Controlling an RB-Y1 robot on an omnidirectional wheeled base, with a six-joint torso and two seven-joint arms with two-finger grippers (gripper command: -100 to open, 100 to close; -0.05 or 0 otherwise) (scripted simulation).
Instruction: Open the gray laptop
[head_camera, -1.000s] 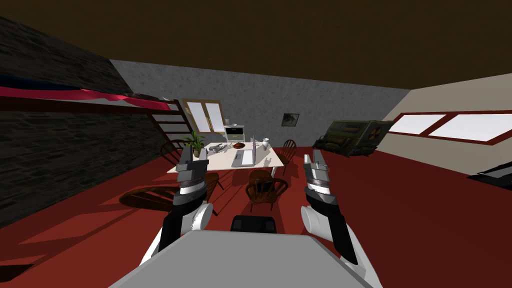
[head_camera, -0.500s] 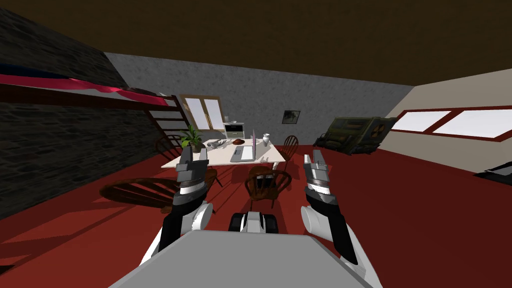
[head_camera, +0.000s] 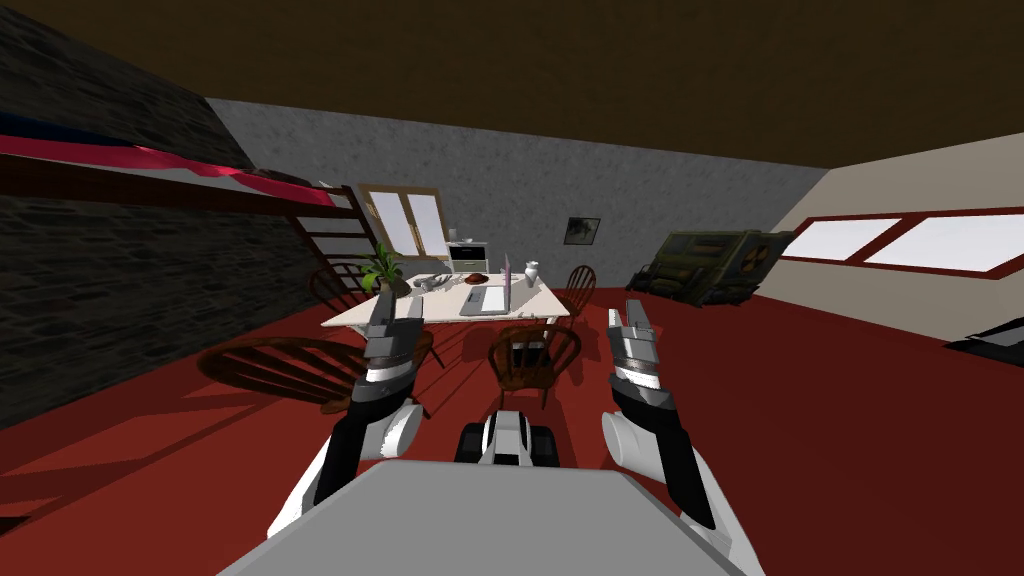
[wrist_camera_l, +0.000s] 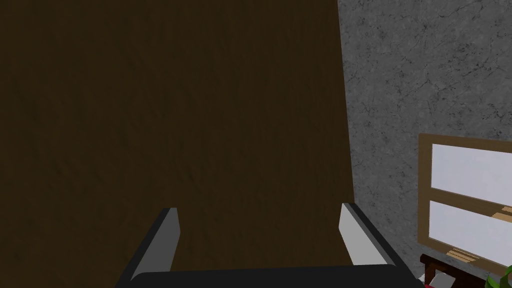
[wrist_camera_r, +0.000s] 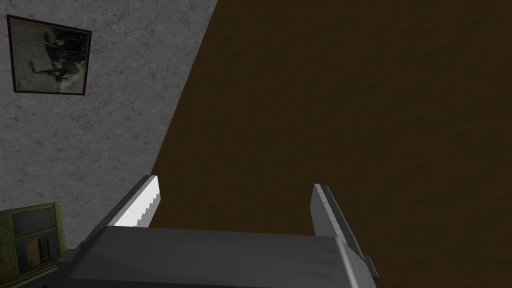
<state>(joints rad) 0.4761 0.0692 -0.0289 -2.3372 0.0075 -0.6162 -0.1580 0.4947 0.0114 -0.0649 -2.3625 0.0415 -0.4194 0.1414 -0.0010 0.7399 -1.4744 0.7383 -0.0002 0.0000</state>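
The thin gray laptop is lying near the middle of the white rectangular desk, its lid standing upright, well ahead of both arms. The left tool and the right tool are hanging raised, each with its 2 fingers spread apart, gripping nothing. A dark wooden chair is standing just before the desk

A dark red floor is bounded by a grey mottled wall, a dark brick wall and a beige wall, in which a long red-framed window is set. A white table is surrounded by dark wooden chairs. A dark brown ceiling is seen above.
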